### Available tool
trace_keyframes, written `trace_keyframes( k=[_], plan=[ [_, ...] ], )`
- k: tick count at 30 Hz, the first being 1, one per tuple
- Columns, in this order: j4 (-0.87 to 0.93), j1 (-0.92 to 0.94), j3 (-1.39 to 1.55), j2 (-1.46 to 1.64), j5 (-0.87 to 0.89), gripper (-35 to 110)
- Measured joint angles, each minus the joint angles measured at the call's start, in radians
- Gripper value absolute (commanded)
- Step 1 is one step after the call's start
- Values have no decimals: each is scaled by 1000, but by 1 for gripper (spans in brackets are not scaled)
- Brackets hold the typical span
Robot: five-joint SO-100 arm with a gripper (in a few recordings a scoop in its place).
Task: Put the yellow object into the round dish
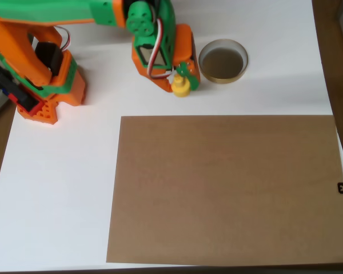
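Item: yellow object [181, 87], likely light, rigid, slick plastic; best taken at its narrow knob. My claw [183, 77] pinches it, just left of the round dish [223, 61].

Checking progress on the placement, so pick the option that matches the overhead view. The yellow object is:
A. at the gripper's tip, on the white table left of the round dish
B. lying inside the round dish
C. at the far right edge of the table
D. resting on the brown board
A: the yellow object sits at the tip of the gripper, left of the round dish, whose inside holds nothing; it lies above the brown board.
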Motion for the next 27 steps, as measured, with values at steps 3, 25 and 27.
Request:
trace_keyframes(
  k=[3,25,27],
  plan=[
    [15,-74,-8,-35,3,0],
    [120,-313,-400,-466,-28,0],
    [130,-310,-440,-508,-26,0]
  ],
)
